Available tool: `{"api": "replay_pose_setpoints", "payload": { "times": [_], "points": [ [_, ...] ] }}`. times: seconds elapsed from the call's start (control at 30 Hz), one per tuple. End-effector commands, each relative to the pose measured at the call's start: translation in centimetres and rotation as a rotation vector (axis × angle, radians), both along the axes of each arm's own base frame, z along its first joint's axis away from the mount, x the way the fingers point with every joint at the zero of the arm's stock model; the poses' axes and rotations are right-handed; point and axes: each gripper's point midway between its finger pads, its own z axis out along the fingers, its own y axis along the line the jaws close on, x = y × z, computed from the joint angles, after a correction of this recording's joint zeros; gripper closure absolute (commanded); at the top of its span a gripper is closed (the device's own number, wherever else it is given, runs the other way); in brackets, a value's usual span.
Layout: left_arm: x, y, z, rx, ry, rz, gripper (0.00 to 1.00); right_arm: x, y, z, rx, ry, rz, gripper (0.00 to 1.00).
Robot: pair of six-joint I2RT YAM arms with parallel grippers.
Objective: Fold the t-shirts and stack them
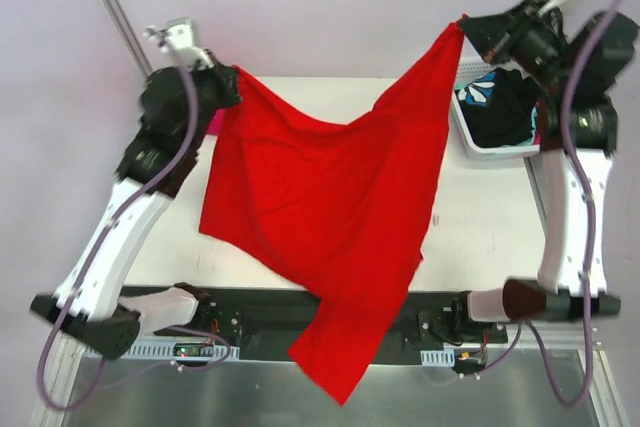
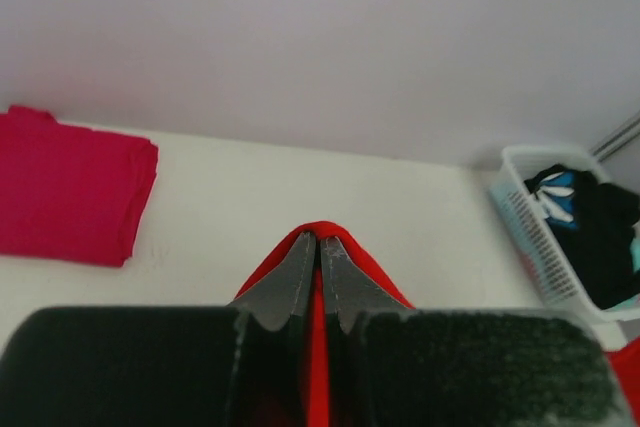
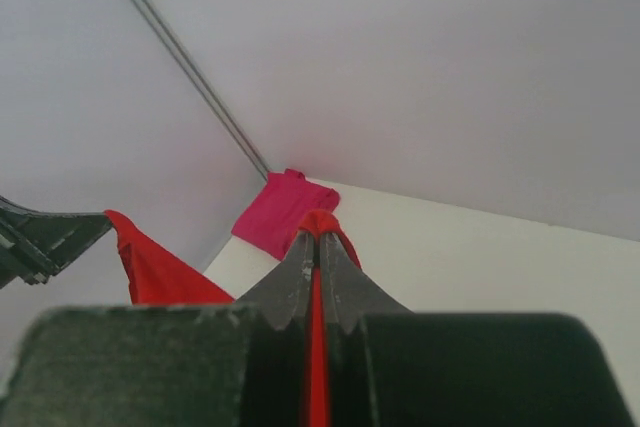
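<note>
The red t-shirt hung spread in the air between the 2 arms, above the counter, with its lowest corner drooping past the near edge. The left fingers were clamped together on 1 upper corner of it. The right fingers were pinched shut on the other corner, held higher. A folded magenta t-shirt lay on the counter at the far left. The white basket at the far right held black and teal-and-white garments.
</note>
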Motion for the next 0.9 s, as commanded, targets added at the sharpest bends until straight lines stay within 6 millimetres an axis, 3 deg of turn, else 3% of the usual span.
{"api": "replay_pose_setpoints", "payload": {
  "times": [0.0, 0.03, 0.07, 0.1, 0.13, 0.17, 0.2, 0.23, 0.27, 0.4, 0.43, 0.47, 0.5, 0.53, 0.57, 0.6, 0.63, 0.67, 0.7, 0.73, 0.77, 0.8, 0.83, 0.87],
  "points": [
    [5.9, -1.2, -0.5, -0.004, -0.009, 0.028, 1.00, 4.7, 0.1, 3.4, -0.023, -0.089, 0.037, 0.99],
    [8.1, -2.0, -1.7, 0.020, 0.025, 0.025, 1.00, 5.1, 0.2, 4.4, -0.009, -0.100, 0.050, 0.99],
    [8.4, -2.1, 1.6, 0.006, -0.035, 0.022, 1.00, 5.5, 0.3, 5.5, 0.013, -0.121, 0.062, 0.99],
    [8.9, -2.4, 2.4, 0.017, -0.044, 0.017, 1.00, 7.0, -0.3, 6.0, 0.039, -0.130, 0.056, 0.99],
    [10.2, -2.9, 2.6, 0.024, -0.039, 0.011, 1.00, 6.1, -0.3, 8.3, 0.104, -0.159, 0.074, 0.99],
    [9.4, -2.8, 7.1, -0.005, -0.123, 0.005, 1.00, 5.6, -0.6, 10.3, 0.124, -0.231, 0.082, 0.99],
    [10.3, -3.4, 7.6, 0.004, -0.129, -0.009, 1.00, 6.7, -1.5, 10.5, 0.148, -0.234, 0.070, 0.99],
    [10.1, -3.4, 8.8, 0.001, -0.143, -0.016, 1.00, 5.7, -1.6, 12.1, 0.206, -0.247, 0.094, 0.99],
    [8.9, -3.0, 12.4, -0.022, -0.219, -0.021, 1.00, 5.0, -1.9, 13.4, 0.221, -0.308, 0.110, 0.99],
    [6.3, -2.7, 15.6, -0.052, -0.285, -0.052, 1.00, 3.3, -2.3, 13.7, 0.215, -0.325, 0.110, 0.99],
    [5.8, -2.5, 15.6, -0.057, -0.284, -0.051, 1.00, 1.6, -2.0, 14.3, 0.199, -0.349, 0.113, 0.99],
    [6.1, -2.6, 14.0, -0.052, -0.246, -0.051, 1.00, 1.9, -2.0, 13.4, 0.189, -0.332, 0.104, 0.99],
    [4.7, -2.0, 14.5, -0.063, -0.261, -0.049, 1.00, 1.5, -1.9, 13.4, 0.184, -0.331, 0.110, 0.99],
    [4.4, -1.9, 13.9, -0.064, -0.251, -0.050, 1.00, 0.7, -1.4, 13.1, 0.169, -0.314, 0.133, 0.99],
    [5.0, -2.2, 11.4, -0.055, -0.199, -0.054, 1.00, 0.8, -1.3, 12.2, 0.160, -0.280, 0.144, 0.99],
    [3.6, -1.6, 11.4, -0.066, -0.205, -0.052, 1.00, 0.8, -1.1, 11.2, 0.153, -0.246, 0.158, 0.99],
    [3.5, -1.4, 10.2, -0.068, -0.186, -0.044, 1.00, 0.5, -0.5, 9.4, 0.142, -0.185, 0.196, 0.99],
    [4.3, -1.7, 6.3, -0.055, -0.108, -0.040, 1.00, -1.7, 0.0, 9.1, 0.128, -0.178, 0.210, 0.99],
    [2.7, -0.9, 5.8, -0.067, -0.108, -0.028, 1.00, 0.2, -0.3, 3.9, 0.138, -0.042, 0.194, 0.99],
    [2.6, -0.6, 3.9, -0.069, -0.074, -0.017, 1.00, -0.2, -0.3, 1.6, 0.142, 0.005, 0.184, 0.99],
    [3.1, -0.4, -1.5, -0.059, 0.032, 0.015, 1.00, -3.5, 0.4, 1.0, 0.123, -0.011, 0.185, 0.99],
    [1.9, 0.2, -2.8, -0.068, 0.050, 0.028, 1.00, -2.1, 0.2, -5.8, 0.139, 0.150, 0.164, 0.99],
    [1.5, 0.4, -5.1, -0.063, 0.097, 0.038, 1.00, -2.8, 0.3, -8.3, 0.142, 0.217, 0.157, 0.99],
    [1.4, 0.3, -9.9, -0.050, 0.190, 0.043, 1.00, -3.8, 0.7, -10.7, 0.138, 0.263, 0.161, 0.99]
  ]
}}
